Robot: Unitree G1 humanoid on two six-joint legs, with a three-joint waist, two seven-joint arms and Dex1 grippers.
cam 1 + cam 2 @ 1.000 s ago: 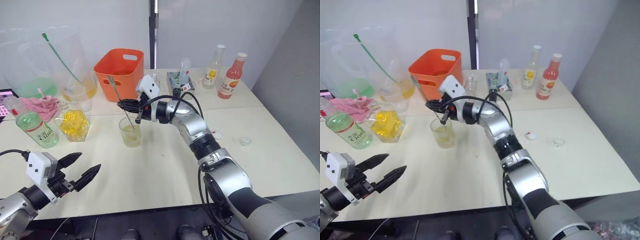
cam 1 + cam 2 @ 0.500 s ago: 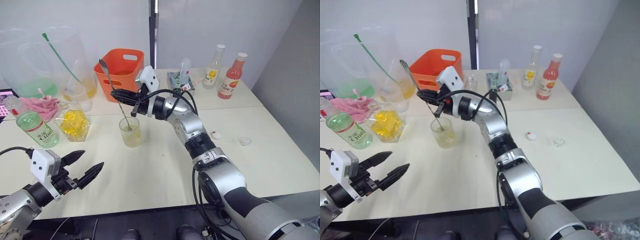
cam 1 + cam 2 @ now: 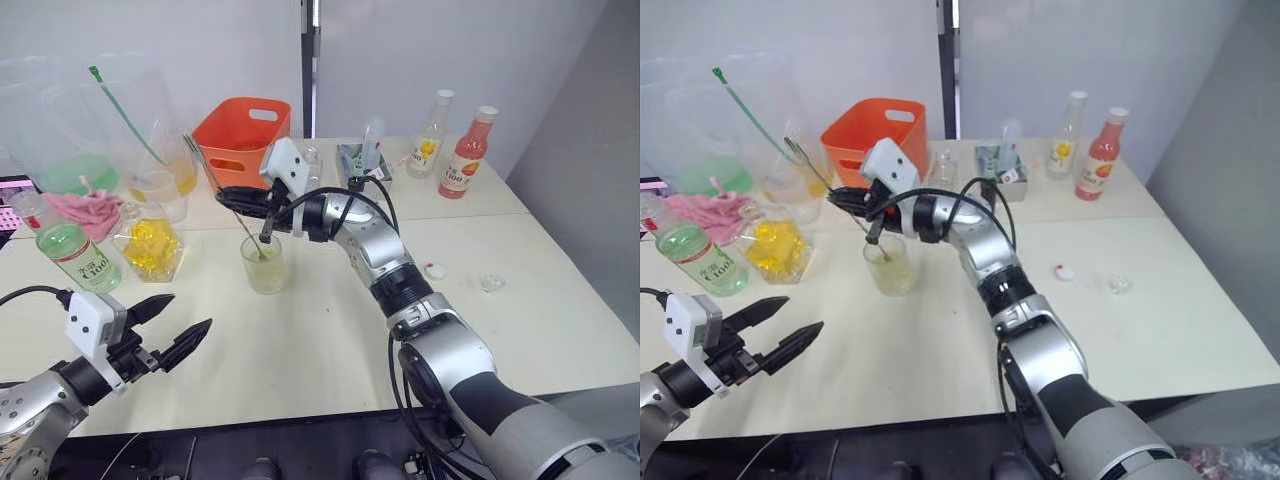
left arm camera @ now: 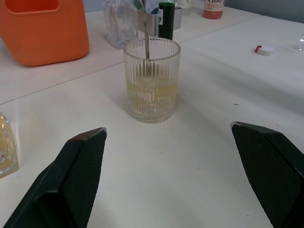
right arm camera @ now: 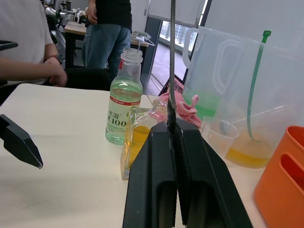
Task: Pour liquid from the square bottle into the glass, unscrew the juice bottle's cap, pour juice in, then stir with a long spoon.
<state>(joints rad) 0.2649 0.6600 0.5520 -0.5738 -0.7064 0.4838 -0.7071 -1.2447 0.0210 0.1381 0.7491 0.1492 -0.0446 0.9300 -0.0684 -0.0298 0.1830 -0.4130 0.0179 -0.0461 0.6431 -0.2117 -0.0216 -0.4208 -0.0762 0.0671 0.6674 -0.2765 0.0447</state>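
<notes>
My matt black plastic fingers (image 5: 190,156) pinch the polished metal long spoon (image 5: 172,61); the glass (image 4: 152,79) is ribbed and glossy on the smooth matt table (image 4: 199,166).

The glass (image 3: 263,264) is standing mid-table, with the long spoon (image 3: 226,198) leaning in it. The square bottle (image 3: 150,245) and juice bottle (image 3: 72,250) are sitting to its left, and the juice bottle's cap (image 3: 434,269) is lying well to its right.

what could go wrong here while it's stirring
The right gripper holds the long spoon tilted, its tip inside the glass. A sideways push could tip or slide the light glass and spill the yellowish drink. The square bottle and the open juice bottle stand close on the robot's left, so a wide sweep of the handle might knock them.
</notes>
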